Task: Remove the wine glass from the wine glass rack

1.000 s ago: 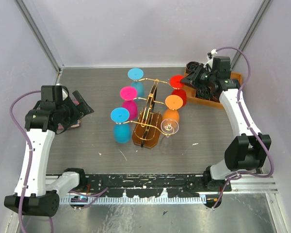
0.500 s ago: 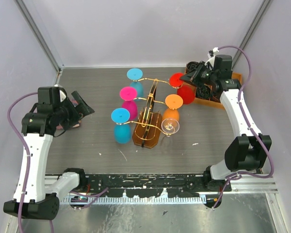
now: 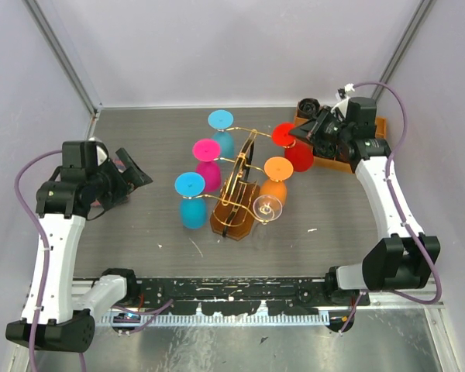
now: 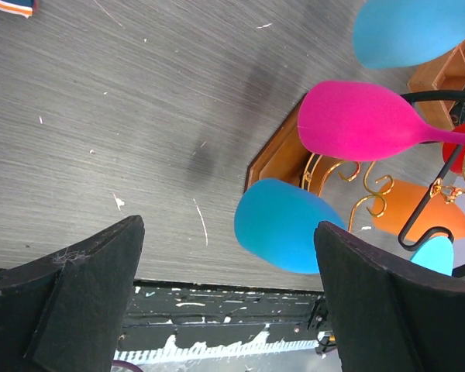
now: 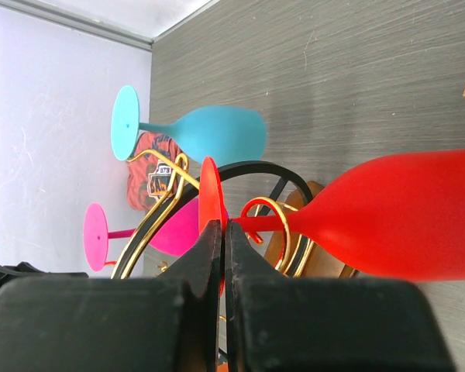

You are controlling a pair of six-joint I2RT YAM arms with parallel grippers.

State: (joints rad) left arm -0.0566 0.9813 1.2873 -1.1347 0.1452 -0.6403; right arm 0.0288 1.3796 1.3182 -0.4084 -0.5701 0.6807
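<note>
From above, the wine glass rack [image 3: 237,182] stands mid-table [image 3: 139,232] on its brown base, with coloured glasses hanging bowl-down from its arms. The red wine glass [image 3: 297,157] hangs from the far right arm, and the right gripper [image 3: 296,132] meets it at the foot end; the grip itself is too small to judge here. The right arm hides most of the wooden tray [image 3: 376,124]. The left gripper [image 3: 136,175] hangs well apart from the rack, out to the left.

On the left wrist, the left gripper's [image 4: 229,229] two black fingers [image 4: 85,302] stand wide apart over the table. A blue glass [image 4: 283,225], a pink glass [image 4: 360,120] and a corner of the rack's base [image 4: 273,159] lie ahead; the right edge cuts off the rest.

On the right wrist, the right gripper's [image 5: 221,229] fingers [image 5: 205,256] are pinched together on the red wine glass's [image 5: 403,217] edge-on foot, just beside its thin stem. A gold scroll of the rack [image 5: 256,208] curls around that stem. The bowl runs off the frame. An orange-black patterned thing [image 5: 143,182] behind bears marks too blurred to read
</note>
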